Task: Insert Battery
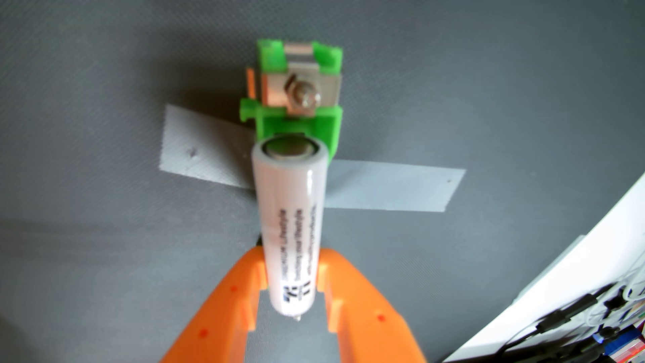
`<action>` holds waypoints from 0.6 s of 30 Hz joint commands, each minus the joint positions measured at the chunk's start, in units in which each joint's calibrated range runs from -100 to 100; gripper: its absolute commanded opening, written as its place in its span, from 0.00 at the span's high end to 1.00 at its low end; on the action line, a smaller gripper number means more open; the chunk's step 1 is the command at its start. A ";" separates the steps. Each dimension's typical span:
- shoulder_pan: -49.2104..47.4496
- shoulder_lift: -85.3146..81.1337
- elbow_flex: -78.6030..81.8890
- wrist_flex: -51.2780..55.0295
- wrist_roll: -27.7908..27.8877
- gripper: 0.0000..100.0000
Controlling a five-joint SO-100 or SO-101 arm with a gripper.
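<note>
Wrist view: orange gripper clamps the white battery at frame centre; carry step, next seat its far end into the green holder above.

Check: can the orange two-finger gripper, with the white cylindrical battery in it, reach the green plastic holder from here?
Probably yes. The orange gripper is shut on the white battery, whose far end points at the green holder, taped to the grey mat; nothing lies between them.
</note>
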 commanded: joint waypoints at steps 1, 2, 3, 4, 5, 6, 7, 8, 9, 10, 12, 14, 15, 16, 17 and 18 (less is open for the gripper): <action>0.10 -0.24 -1.15 -0.38 0.13 0.98; 0.10 -0.24 -1.15 -0.38 0.13 0.98; 0.22 -0.24 -1.15 -0.38 0.13 0.98; 0.34 -0.24 -1.15 -0.38 0.13 0.98; 0.34 -0.24 -1.15 -0.38 0.13 0.98; 0.34 -0.24 -1.15 -0.38 0.13 0.98; 0.34 -0.24 -1.15 -0.38 0.13 0.98; 0.34 -0.24 -1.15 -0.38 0.13 0.98; 0.34 -0.24 -1.15 -0.38 0.13 0.98; 0.34 -0.24 -1.15 -0.38 0.13 0.98; 0.22 -0.24 -1.15 -0.38 0.13 0.98; 0.22 -0.24 -1.15 -0.38 -0.02 0.98; 0.22 -0.24 -1.15 -0.38 -0.13 0.98; 0.22 -0.24 -1.15 -0.38 -0.07 0.98; 0.22 -0.24 -1.15 -0.38 -0.02 0.98; 0.22 -0.24 -1.15 -0.38 -0.02 0.98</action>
